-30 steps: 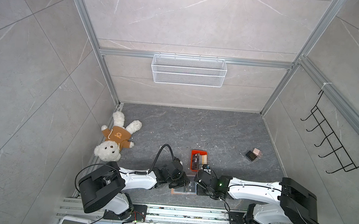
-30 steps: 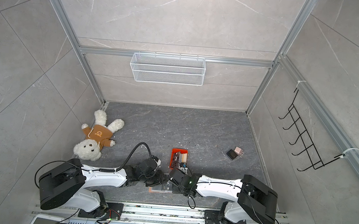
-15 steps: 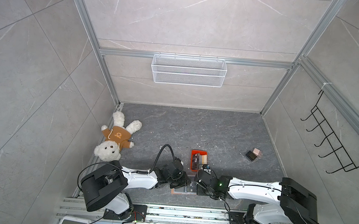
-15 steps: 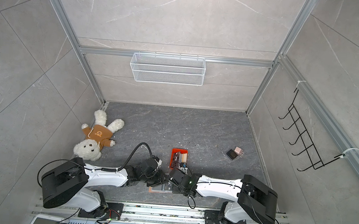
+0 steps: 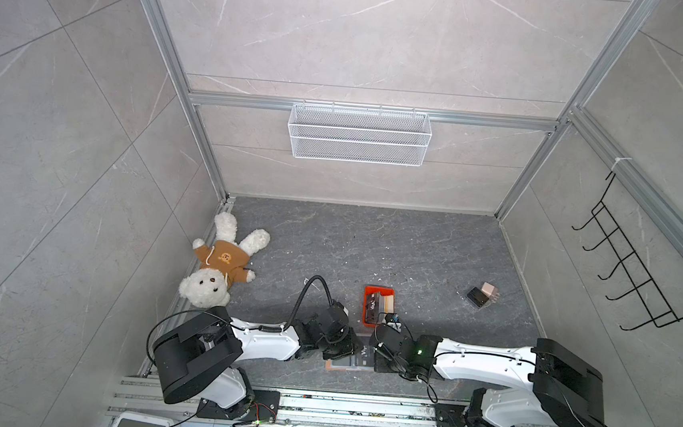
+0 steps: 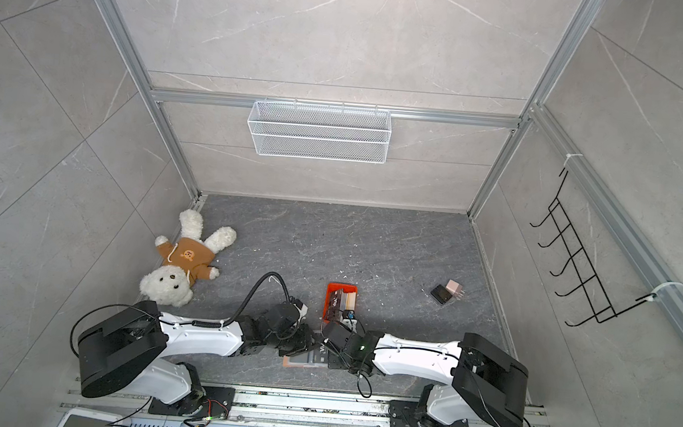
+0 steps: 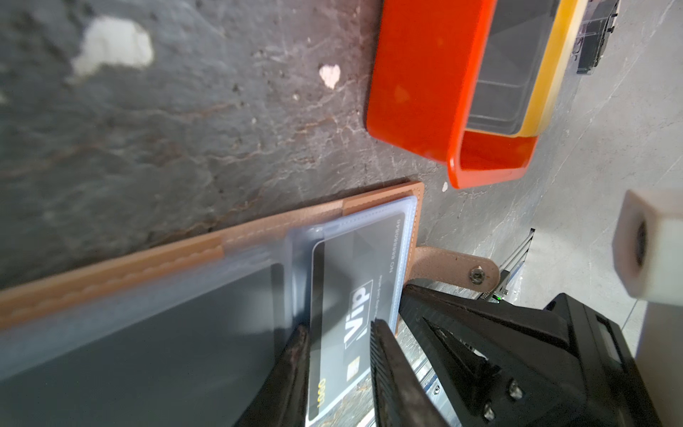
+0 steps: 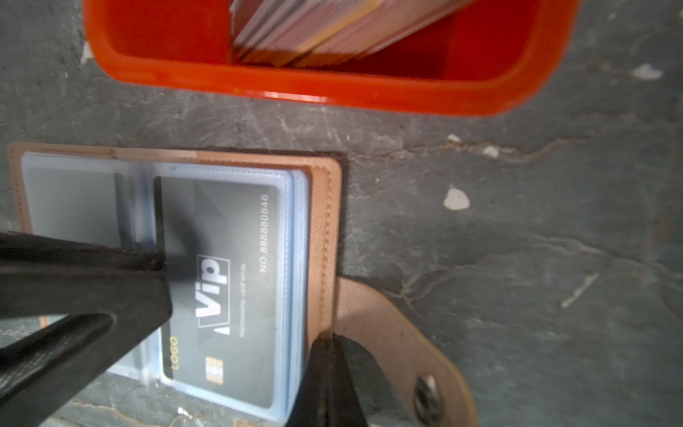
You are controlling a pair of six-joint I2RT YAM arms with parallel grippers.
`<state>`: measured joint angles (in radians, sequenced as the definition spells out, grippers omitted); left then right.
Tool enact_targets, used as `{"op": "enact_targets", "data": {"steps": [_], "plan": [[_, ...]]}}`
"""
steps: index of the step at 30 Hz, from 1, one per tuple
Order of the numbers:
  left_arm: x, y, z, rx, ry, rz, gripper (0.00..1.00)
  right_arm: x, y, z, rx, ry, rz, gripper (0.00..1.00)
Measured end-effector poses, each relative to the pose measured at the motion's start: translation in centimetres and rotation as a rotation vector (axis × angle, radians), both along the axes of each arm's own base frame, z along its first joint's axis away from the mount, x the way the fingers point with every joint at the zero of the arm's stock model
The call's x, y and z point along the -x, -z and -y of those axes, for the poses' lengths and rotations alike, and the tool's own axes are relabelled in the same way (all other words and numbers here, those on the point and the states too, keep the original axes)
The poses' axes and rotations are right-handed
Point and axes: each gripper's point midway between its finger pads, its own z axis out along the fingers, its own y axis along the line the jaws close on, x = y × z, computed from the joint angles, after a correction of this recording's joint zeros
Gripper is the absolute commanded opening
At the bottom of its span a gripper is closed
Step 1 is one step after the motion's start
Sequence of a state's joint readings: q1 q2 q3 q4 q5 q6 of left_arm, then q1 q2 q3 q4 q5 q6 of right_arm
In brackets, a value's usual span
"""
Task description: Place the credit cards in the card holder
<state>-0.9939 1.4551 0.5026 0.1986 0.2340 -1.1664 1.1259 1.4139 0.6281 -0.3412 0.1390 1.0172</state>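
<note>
The card holder [image 8: 322, 222] lies open just beside the orange tray [image 8: 295, 88], with a black card [image 8: 221, 240] nearly home in a clear sleeve. The right gripper [image 8: 325, 355], jaws spread apart, straddles the card and sleeve by the snap tab [image 8: 425, 395]. The left gripper [image 7: 339, 327], jaws partly spread, nudges the card's edge. A crooked push could jam the card on the sleeve seam — or skid the holder.

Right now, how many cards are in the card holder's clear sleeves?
2 that I can see: a black VIP card in the sleeve by the snap tab, and a dark card in the neighbouring sleeve. Other sleeves stacked underneath may hide more.
</note>
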Motion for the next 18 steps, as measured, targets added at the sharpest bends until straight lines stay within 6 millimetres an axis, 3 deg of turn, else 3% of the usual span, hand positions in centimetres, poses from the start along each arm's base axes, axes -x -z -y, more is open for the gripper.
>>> {"op": "enact_targets", "data": {"steps": [9, 18], "plan": [[0.1, -0.2, -1.1, -0.043, -0.011, 0.011, 0.34, 0.0, 0.0, 0.0, 0.001, -0.001, 0.003, 0.04], [0.3, -1.2, -3.8, -0.090, -0.034, 0.041, 0.41, 0.0, 0.0, 0.0, 0.002, -0.001, 0.003, 0.04]]}}
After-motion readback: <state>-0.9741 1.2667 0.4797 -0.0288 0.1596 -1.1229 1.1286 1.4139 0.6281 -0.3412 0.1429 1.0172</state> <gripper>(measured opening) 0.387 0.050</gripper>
